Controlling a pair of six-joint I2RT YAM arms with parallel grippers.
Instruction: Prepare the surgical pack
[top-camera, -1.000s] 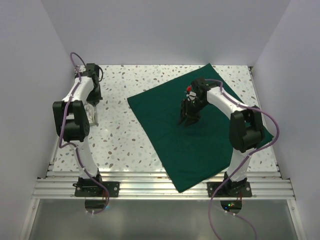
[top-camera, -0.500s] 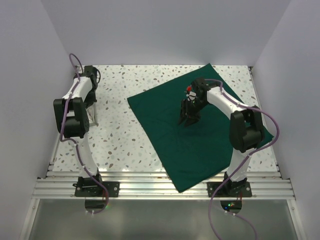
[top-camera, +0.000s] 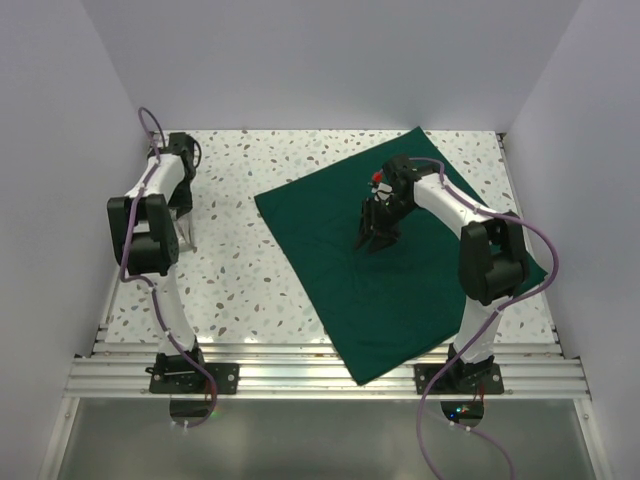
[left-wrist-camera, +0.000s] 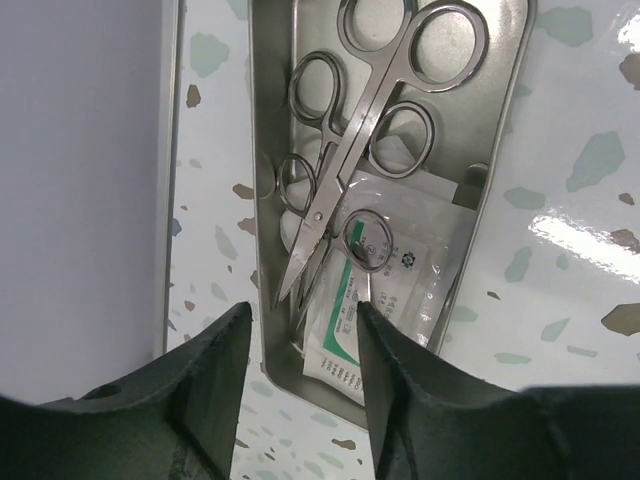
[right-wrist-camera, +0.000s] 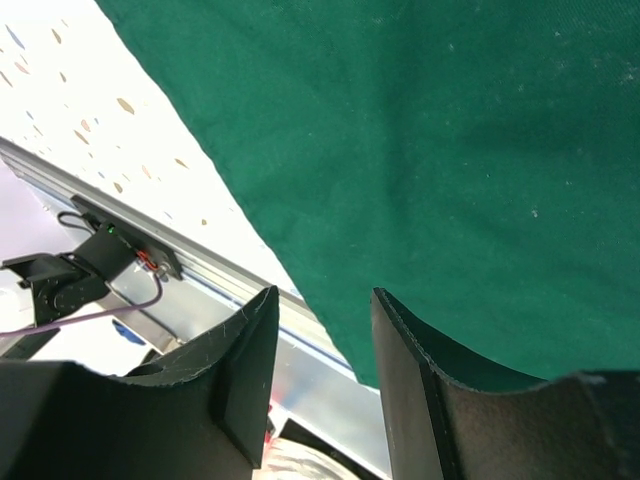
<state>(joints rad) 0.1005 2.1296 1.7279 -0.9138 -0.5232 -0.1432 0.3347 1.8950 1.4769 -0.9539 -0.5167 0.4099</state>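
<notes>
The surgical pack's dark green drape (top-camera: 400, 250) lies spread flat on the right half of the table. Its small steel tray (left-wrist-camera: 266, 150) sits apart at the far left and holds silver scissors (left-wrist-camera: 352, 137) and other ringed instruments over a white packet (left-wrist-camera: 405, 285). My left gripper (left-wrist-camera: 303, 325) hovers open over the tray's near end, one finger on each side of its corner, holding nothing. My right gripper (top-camera: 378, 236) stands open just above the middle of the drape (right-wrist-camera: 450, 150), also holding nothing.
The side wall (left-wrist-camera: 80, 180) stands close to the left of the tray. An aluminium rail (top-camera: 320, 372) runs along the table's near edge, and the drape's near corner reaches it. Speckled tabletop (top-camera: 250, 270) lies between tray and drape.
My left arm has drawn slightly to the left, and its jaws have parted. The right arm and the drape have not moved.
</notes>
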